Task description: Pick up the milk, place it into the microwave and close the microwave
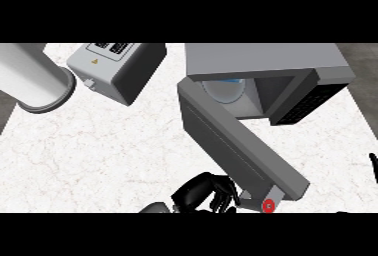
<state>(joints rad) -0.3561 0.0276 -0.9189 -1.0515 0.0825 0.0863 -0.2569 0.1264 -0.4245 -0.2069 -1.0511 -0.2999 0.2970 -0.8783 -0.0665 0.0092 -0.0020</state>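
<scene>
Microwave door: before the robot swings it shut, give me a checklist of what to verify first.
1. The milk inside the microwave: cannot tell; only a pale blue-white shape shows in the cavity.
2. The door latched: not ok, it stands wide open.
3. The left hand at the door's free end: ok.
4. The door's swing path free: ok, nothing shows between door and cavity.
5. The right hand out of the way: ok, only a sliver shows at the view's right edge, apart from the door.

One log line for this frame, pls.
phase: close pending | microwave door open | white-blue item inside, identity unclear | left hand by door's free end | right hand at right edge
</scene>
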